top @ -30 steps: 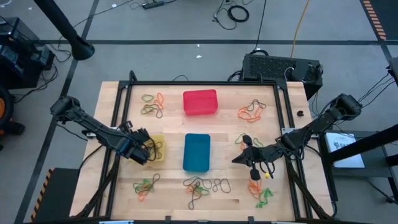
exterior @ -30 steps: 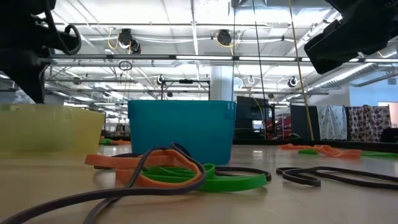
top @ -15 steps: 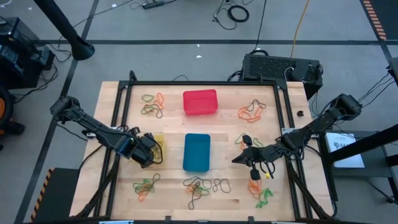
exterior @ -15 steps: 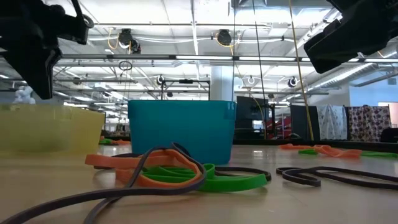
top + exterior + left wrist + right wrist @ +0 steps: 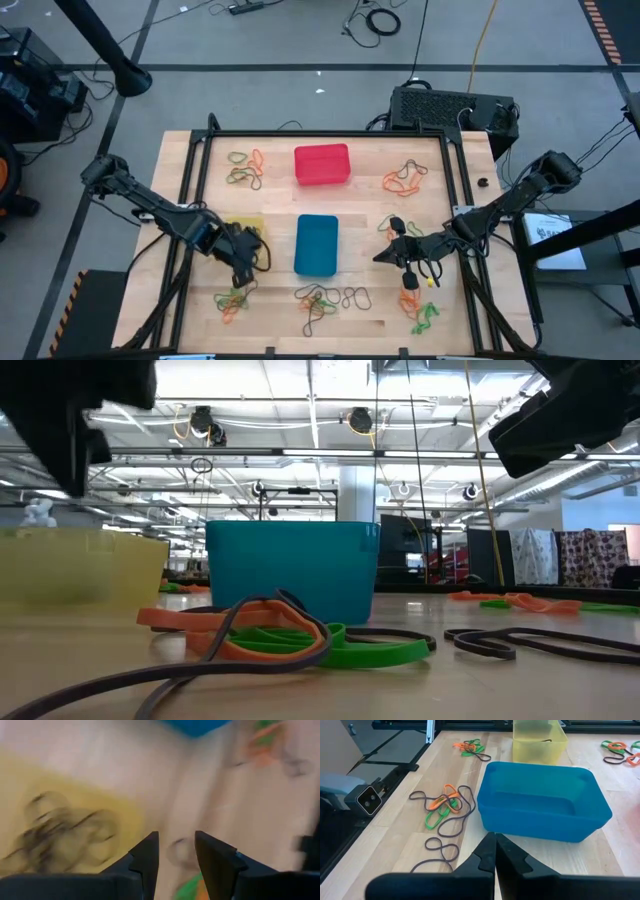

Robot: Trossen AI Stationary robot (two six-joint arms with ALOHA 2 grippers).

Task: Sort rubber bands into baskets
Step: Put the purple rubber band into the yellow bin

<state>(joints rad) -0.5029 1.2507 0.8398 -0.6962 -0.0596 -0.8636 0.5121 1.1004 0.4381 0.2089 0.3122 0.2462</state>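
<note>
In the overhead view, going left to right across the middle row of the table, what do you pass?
Left pincer → shallow yellow plastic basket → rectangular blue plastic basket → right pincer.

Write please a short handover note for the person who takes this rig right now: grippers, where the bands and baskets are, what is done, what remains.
Left gripper: fingers apart, empty, just past the yellow basket, toward the table's near edge.
Right gripper: fingers shut, empty, waiting right of the blue basket.
Red basket: at the far side, looks empty.
Done: dark bands lie in the yellow basket; the blue one looks empty.
Left: loose piles of orange, green and dark bands along the near edge, at both far corners and near the right gripper.
</note>
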